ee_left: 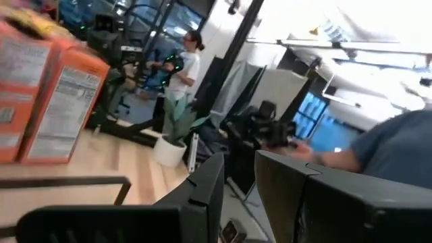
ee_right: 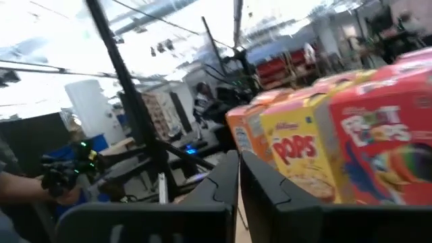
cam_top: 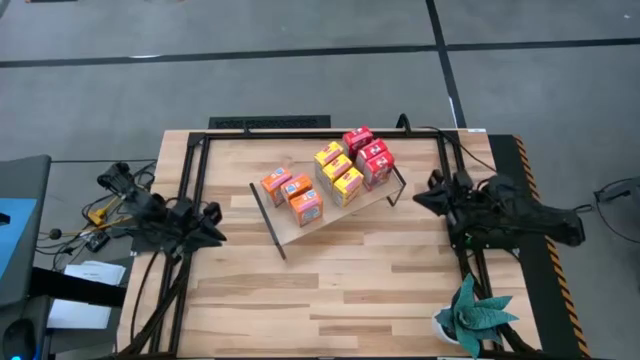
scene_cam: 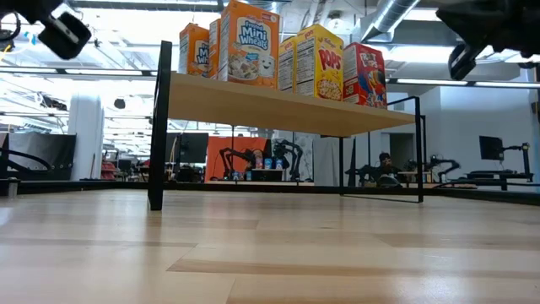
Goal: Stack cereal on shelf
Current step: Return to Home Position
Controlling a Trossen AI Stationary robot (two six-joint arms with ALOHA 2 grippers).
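Tabletop (cam_top: pixel 330 300) is the biggest thing: pale wood w/ black rails round it. On it, set askew and toward the far side, stands the shelf (cam_top: pixel 292 232), a light board on thin black rod frames at both ends.

The two arms flank it. The left gripper (cam_top: pixel 215 232) sits well off the shelf's left end. The right gripper (cam_top: pixel 420 198) is near the right end but apart from it. In the wrist views the left fingers (ee_left: pixel 206 192) are close together w/ a thin gap and nothing betw. them. The right fingers (ee_right: pixel 226 179) all but touch, empty too.

All nine cereal boxes stand upright on the board in three rows: orange row (cam_top: pixel 293 193) at the left, yellow row (cam_top: pixel 338 172) mid, red row (cam_top: pixel 368 155) at the right.

We judge the boxes light, w/ thin cardboard walls and slick printed faces, so easy to tip or dent. The best hold is prob. across the two narrow sides at approx. mid-height, w/ a gentle squeeze. Within a row the boxes touch or nearly so, so any re-grip would have to come from above.

Edges: the orange and red rows sit close to the board's ends and rod frames. Bare board shows on the near side of the rows and between them. Open table lies in front of the shelf and round both arms, so moving off looks unobstructed. The potted plant (cam_top: pixel 475 315) at the near right corner is the one thing to mind.
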